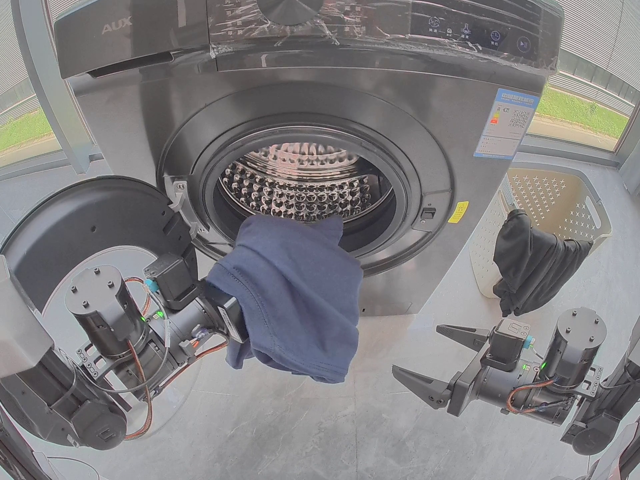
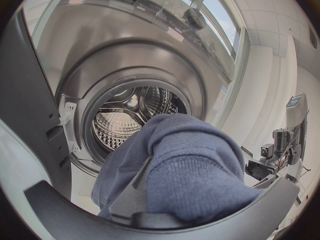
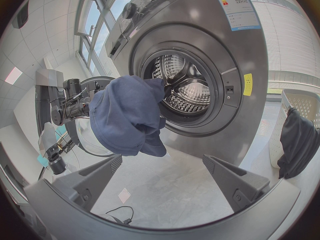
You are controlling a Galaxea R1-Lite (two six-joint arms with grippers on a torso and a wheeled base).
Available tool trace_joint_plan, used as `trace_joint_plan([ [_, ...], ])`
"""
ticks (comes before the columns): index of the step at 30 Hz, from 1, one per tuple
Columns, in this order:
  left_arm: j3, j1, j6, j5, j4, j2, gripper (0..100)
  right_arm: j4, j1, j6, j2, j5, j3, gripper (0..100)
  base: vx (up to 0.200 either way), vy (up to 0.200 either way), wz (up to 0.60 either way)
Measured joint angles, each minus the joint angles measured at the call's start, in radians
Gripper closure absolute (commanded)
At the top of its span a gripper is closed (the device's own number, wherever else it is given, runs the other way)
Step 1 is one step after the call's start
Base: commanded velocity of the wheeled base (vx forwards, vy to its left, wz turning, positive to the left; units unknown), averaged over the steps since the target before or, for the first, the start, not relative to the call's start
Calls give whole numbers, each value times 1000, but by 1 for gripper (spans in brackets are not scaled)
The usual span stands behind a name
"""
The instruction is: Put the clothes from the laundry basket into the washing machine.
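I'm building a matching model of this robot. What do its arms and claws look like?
Both the left arm and right arm are dark grey, with black cylindrical motor housings topped by small screws, looping orange and black cables, and green lights. The right claw has two dark, wedge-shaped fingers tapering to points.

Left arm [image 1: 107,315]: low on the robot's left side, forearm angled forward and inward, wrist about level. Left gripper [image 2: 146,170]: clamped on a blue garment [image 1: 300,295], which drapes over it and hides most of it; one grey finger [image 2: 133,194] shows at the edge of the cloth.

Right arm [image 1: 573,355]: low on the robot's right side, forearm pointing across toward the left. Right gripper [image 1: 420,351]: level, both fingers spread wide, holding nothing. The two grippers are well apart.
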State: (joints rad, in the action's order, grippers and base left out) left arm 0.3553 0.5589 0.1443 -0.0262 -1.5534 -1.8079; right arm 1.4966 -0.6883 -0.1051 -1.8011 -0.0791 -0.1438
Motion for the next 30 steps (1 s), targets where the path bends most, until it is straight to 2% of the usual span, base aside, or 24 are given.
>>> trace_joint_plan([
  [6, -2, 27, -1, 3, 0, -31, 100, 0, -4, 0, -6, 0, 0, 0, 200, 0, 0],
  [21, -4, 89, -6, 11, 1, -66, 100, 1, -15, -2, -16, 1, 0, 0, 0, 0, 0],
  [27, 0, 91, -23, 14, 0, -71, 100, 4, -15, -2, -18, 1, 1, 0, 0, -200, 0],
  [30, 1, 88, -23, 14, 0, -73, 100, 4, -16, -2, -19, 1, 1, 0, 0, 0, 0],
])
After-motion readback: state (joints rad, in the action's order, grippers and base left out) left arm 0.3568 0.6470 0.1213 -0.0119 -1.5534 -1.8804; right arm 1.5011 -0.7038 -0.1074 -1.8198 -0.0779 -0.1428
